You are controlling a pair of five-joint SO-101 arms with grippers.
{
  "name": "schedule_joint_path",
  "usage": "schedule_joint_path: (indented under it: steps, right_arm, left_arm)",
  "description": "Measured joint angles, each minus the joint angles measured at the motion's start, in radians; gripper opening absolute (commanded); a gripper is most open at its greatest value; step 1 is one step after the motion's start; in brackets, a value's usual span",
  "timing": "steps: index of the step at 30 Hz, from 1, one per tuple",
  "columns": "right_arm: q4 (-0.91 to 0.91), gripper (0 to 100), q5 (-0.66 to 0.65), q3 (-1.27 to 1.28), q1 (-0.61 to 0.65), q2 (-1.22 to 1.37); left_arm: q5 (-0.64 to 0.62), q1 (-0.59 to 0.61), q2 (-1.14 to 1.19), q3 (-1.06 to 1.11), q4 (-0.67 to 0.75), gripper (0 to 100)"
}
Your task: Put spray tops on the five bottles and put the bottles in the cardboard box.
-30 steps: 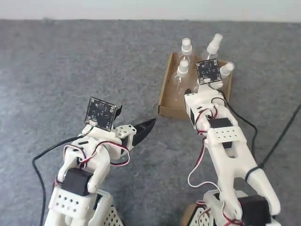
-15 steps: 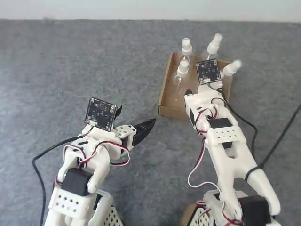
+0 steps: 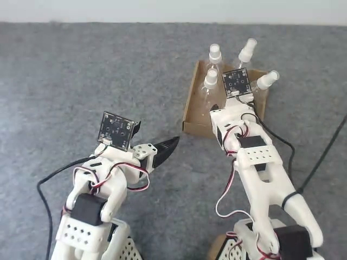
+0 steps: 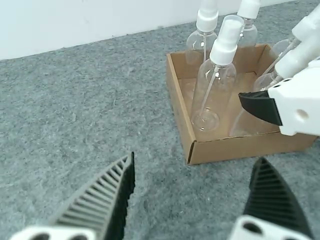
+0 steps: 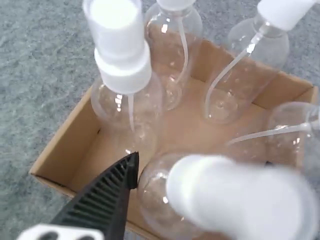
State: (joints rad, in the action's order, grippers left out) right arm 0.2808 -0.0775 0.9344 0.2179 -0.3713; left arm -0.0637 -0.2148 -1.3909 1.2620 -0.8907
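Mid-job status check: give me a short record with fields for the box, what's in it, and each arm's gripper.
box: cardboard box, open-topped, on the grey table
contents: clear bottles with white spray tops; an upright bottle stands inside near the box's left wall; a tilted bottle leans at its right side
left gripper: open, empty, over the table short of the box
right gripper: over the box, beside the tilted bottle; open

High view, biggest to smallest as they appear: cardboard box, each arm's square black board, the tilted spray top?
1. cardboard box
2. left arm's board
3. right arm's board
4. tilted spray top
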Motion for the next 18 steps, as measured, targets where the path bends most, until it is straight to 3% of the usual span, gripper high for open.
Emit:
schedule_joint_path:
  steps: [18]
  right_arm:
    - [0.163,31.4,-0.003,-0.072,-0.002,-0.077]
  left_arm:
    - [0.000,0.000,0.000,0.000,0.000,34]
